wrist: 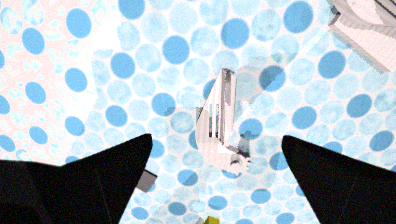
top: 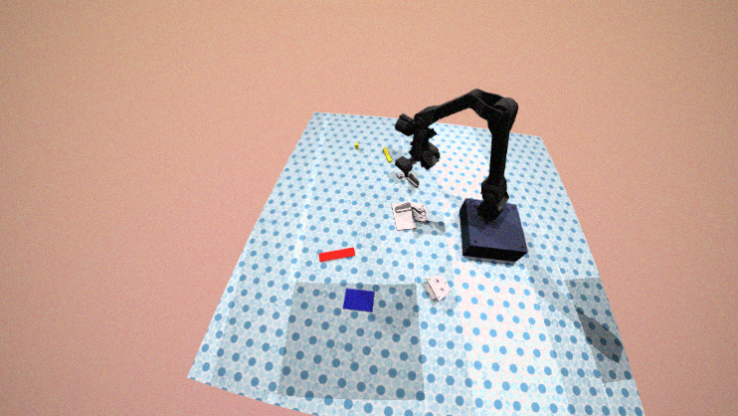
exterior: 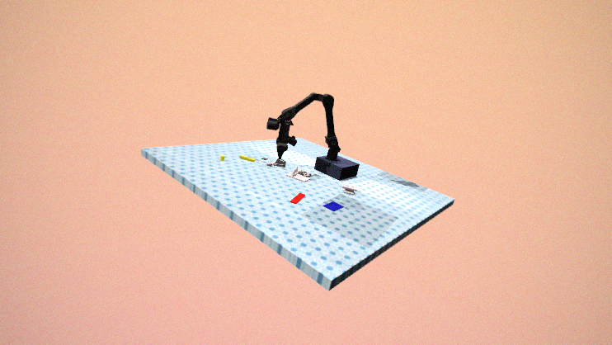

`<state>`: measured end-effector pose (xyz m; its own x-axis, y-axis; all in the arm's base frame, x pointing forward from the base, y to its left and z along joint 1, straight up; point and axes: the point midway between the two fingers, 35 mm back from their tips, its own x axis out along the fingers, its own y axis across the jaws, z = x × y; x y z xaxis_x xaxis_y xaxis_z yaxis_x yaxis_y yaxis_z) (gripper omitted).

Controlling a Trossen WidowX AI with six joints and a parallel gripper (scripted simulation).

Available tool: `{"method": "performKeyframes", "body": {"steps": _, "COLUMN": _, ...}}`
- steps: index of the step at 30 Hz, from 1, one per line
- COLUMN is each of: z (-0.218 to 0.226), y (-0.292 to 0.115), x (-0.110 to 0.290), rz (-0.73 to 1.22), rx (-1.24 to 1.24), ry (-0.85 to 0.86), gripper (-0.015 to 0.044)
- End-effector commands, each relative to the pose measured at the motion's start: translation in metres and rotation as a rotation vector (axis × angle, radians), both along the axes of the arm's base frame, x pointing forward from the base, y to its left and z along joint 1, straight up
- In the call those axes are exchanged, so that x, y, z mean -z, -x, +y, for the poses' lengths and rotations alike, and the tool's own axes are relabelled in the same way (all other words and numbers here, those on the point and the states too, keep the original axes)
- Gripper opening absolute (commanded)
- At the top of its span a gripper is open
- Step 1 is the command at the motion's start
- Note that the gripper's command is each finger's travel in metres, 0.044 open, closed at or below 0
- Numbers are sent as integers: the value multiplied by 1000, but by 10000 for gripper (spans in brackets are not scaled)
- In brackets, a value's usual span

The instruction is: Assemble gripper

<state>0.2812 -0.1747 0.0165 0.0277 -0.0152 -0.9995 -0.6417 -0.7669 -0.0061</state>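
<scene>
At the top view's twelve o'clock, the gripper (top: 407,174) (exterior: 280,159) (wrist: 215,140) hangs fingers apart, nothing between them, above the loose jaw (top: 411,179) (exterior: 280,163) (wrist: 218,117). Toward six o'clock from it lies the gripper base (top: 405,221) (exterior: 298,176) (wrist: 365,42) (one jaw seemingly on it already). Picking up this jaw seems in hand; next, descend straight, close, and lift.

Pale blue tabletop (top: 248,330) (exterior: 256,205) (wrist: 175,20) with blue dots, flat slab. Plain peach-orange backdrop (top: 102,154) (exterior: 85,85) all around. Bright pinkish-white light patches, grey squarish shadow on table.
</scene>
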Motion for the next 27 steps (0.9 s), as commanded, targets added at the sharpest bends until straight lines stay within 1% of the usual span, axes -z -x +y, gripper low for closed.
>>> {"method": "performKeyframes", "body": {"steps": 1, "z": 0, "y": 0, "x": 7, "rz": 4, "rx": -1, "ry": -2, "gripper": 440}}
{"method": "performKeyframes", "body": {"steps": 27, "z": -2, "y": -2, "x": 48, "rz": 4, "rx": -5, "ry": 0, "gripper": 440}}
